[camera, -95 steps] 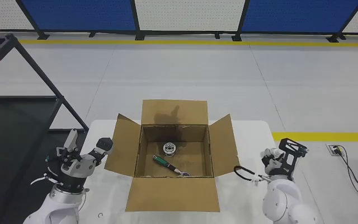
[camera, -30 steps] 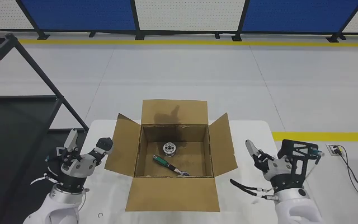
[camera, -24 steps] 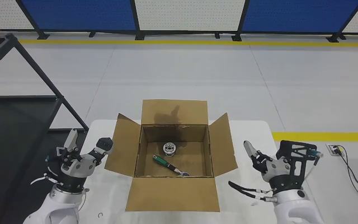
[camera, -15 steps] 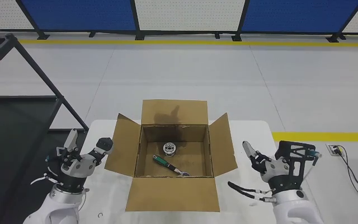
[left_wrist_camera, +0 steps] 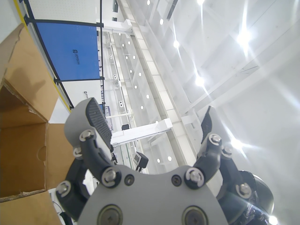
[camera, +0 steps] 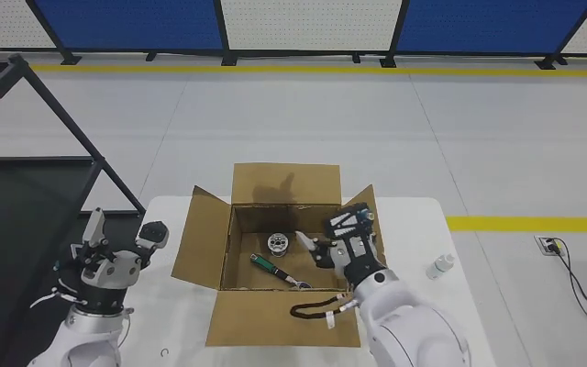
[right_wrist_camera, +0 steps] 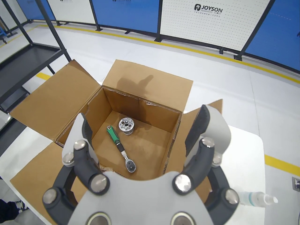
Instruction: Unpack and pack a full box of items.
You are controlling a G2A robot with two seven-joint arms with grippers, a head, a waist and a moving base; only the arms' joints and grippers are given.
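Observation:
An open cardboard box (camera: 275, 316) stands in the middle of the white table (camera: 413, 213), flaps spread. On its floor lie a green-handled ratchet wrench (camera: 275, 270) and a round metal part (camera: 278, 242). My right gripper (camera: 323, 250) hangs open and empty above the box's right half. The right wrist view looks down past that gripper (right_wrist_camera: 143, 129) at the ratchet wrench (right_wrist_camera: 119, 145) and the round part (right_wrist_camera: 125, 124). My left gripper (camera: 122, 229) is open left of the box, pointing up. In its own view this gripper (left_wrist_camera: 150, 115) holds nothing beside a box flap (left_wrist_camera: 23, 141).
A small clear bottle (camera: 440, 266) stands on the table right of the box; in the right wrist view the bottle (right_wrist_camera: 255, 199) shows beside the gripper. A black metal rack (camera: 37, 211) stands off the table's left side.
My right arm has swung from the table's right side to above the box, uncovering the bottle on the table. My left gripper has shifted slightly left, away from the box flap.

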